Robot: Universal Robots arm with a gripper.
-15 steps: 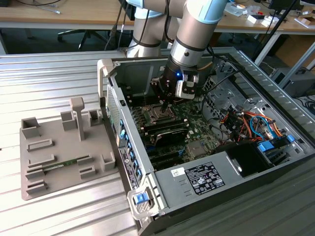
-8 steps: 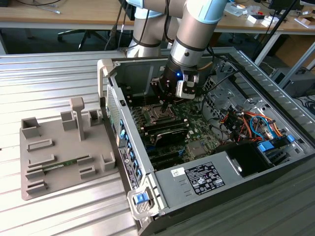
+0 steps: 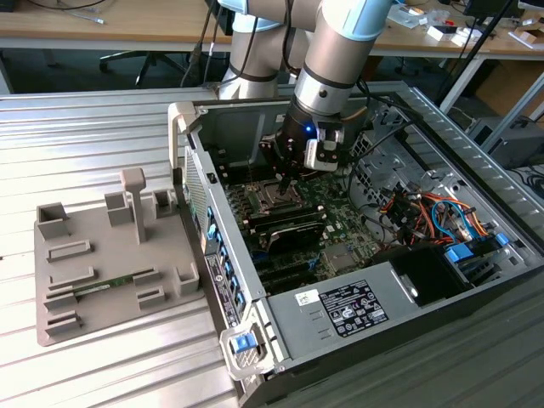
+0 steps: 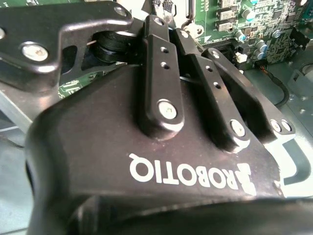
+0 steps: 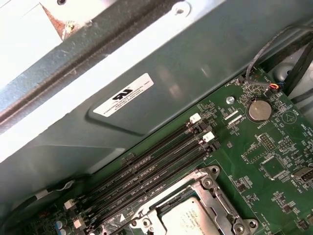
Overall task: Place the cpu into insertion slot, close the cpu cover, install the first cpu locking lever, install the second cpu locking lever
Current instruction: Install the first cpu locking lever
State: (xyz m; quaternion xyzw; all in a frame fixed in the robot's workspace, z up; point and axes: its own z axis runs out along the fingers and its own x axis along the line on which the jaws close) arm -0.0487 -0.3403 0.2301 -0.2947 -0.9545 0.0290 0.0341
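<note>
A ribbed metal counter [image 3: 102, 127] carries an open computer case [image 3: 442, 280] and a grey fixture tray [image 3: 93, 272]. Inside, the robot arm's pincer [image 3: 283, 177], fingers drawn together, empty as far as shows, hovers over the insertion slot [image 3: 270, 197]. The cpu [image 5: 188, 215] sits under the cpu cover [image 5: 215, 196], beside memory slots [image 5: 146, 171].

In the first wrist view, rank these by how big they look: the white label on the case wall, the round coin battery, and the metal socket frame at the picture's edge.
1. Metal socket frame, though cut off by the picture's edge.
2. White label.
3. Coin battery, clearly smallest.
The frame and label sit at different depths, so their order is unsure.
</note>
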